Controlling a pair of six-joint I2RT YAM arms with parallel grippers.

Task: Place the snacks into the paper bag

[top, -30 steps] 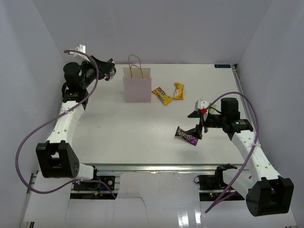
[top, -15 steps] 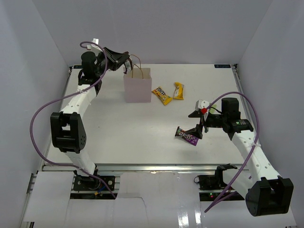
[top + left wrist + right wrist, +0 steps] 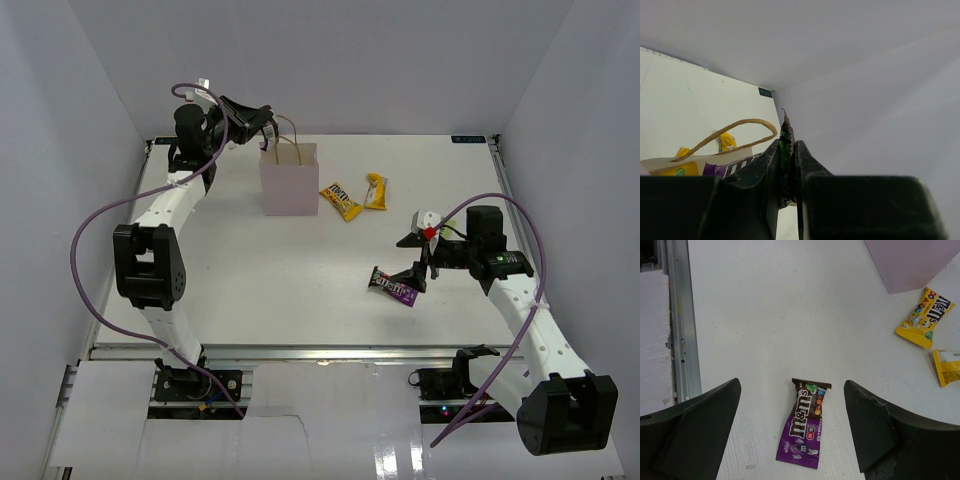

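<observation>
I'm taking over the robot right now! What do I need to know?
Left gripper: shut on the brown packet, held up beside the handles of the paper bag, not released.
Right gripper: open, hovering over the purple packet, which lies on the table.
The yellow packet and the yellow-orange packet lie on the table to the right of the bag.
Done: the brown one is picked up. A yellow packet can be seen inside the bag.
Left: drop the brown one in, then bag the other three.
</observation>
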